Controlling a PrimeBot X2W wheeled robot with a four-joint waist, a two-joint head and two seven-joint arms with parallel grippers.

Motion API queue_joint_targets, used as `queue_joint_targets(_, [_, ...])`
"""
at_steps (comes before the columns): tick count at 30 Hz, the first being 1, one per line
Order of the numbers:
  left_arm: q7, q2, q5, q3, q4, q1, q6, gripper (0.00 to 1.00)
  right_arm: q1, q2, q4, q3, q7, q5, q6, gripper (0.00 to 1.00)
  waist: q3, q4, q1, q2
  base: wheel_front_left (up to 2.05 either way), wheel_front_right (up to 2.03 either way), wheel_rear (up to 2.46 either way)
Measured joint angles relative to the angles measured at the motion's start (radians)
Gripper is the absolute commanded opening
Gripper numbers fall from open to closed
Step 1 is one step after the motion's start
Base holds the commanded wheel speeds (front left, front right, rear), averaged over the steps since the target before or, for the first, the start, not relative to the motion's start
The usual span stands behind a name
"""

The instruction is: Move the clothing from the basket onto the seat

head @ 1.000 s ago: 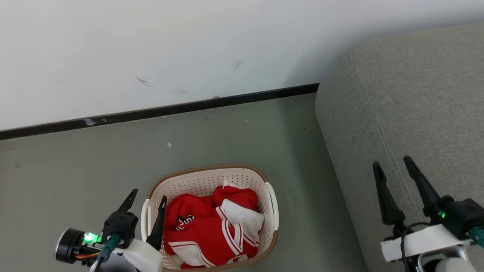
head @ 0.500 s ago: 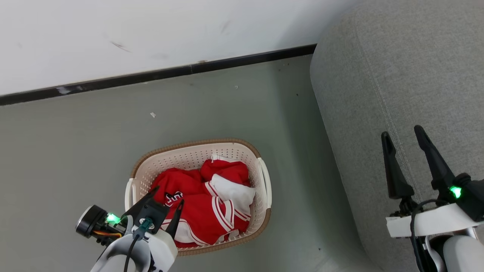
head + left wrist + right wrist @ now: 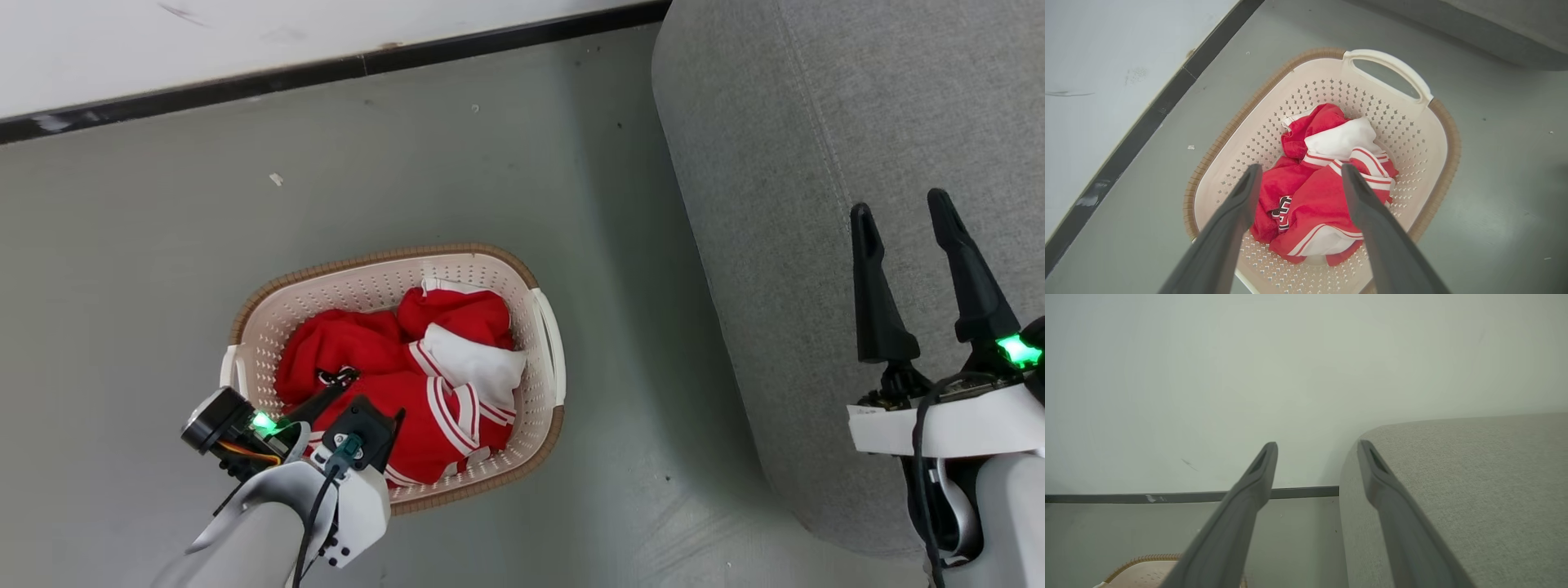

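Note:
Red clothing (image 3: pixel 384 376) with white stripes and trim lies crumpled in the cream basket (image 3: pixel 506 282) on the floor; black-and-white lettering shows on one fold (image 3: pixel 1283 206). My left gripper (image 3: pixel 371 396) hangs open just above the pile's near-left side, its fingers (image 3: pixel 1245 192) straddling the red fabric (image 3: pixel 1323 192) without holding it. The basket's handle (image 3: pixel 1392 67) faces the grey seat (image 3: pixel 816 122), which stands to the basket's right. My right gripper (image 3: pixel 902 208) is open over the seat's front part, empty.
A white wall with a black baseboard (image 3: pixel 326 69) runs behind the basket. Grey-green floor (image 3: pixel 612 367) separates basket and seat. In the right wrist view, the seat (image 3: pixel 1474 477) rises at right and the basket's rim (image 3: pixel 1143 561) peeks at lower left.
The head camera has tilted down, shifting the whole scene up. My left gripper has swung from the basket's left rim to over the clothing. The right gripper stays open above the seat.

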Motion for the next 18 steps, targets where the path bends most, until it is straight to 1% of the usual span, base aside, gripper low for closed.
queue_joint_targets(4, [0.008, 0.003, 0.032, -0.010, 0.041, -0.030, -0.009, 1.00, -0.009, 0.000, -0.007, 0.001, 0.000, 0.007, 0.000, 1.00, 0.038, -0.012, 0.0000, 0.0000, 0.00, 0.00, 0.00])
queue_joint_targets(18, [0.024, -0.005, 0.059, -0.033, 0.154, -0.131, -0.027, 1.00, -0.091, 0.000, -0.025, 0.018, 0.000, 0.037, 0.000, 1.00, 0.163, -0.055, 0.0001, 0.0000, 0.00, 0.00, 0.00])
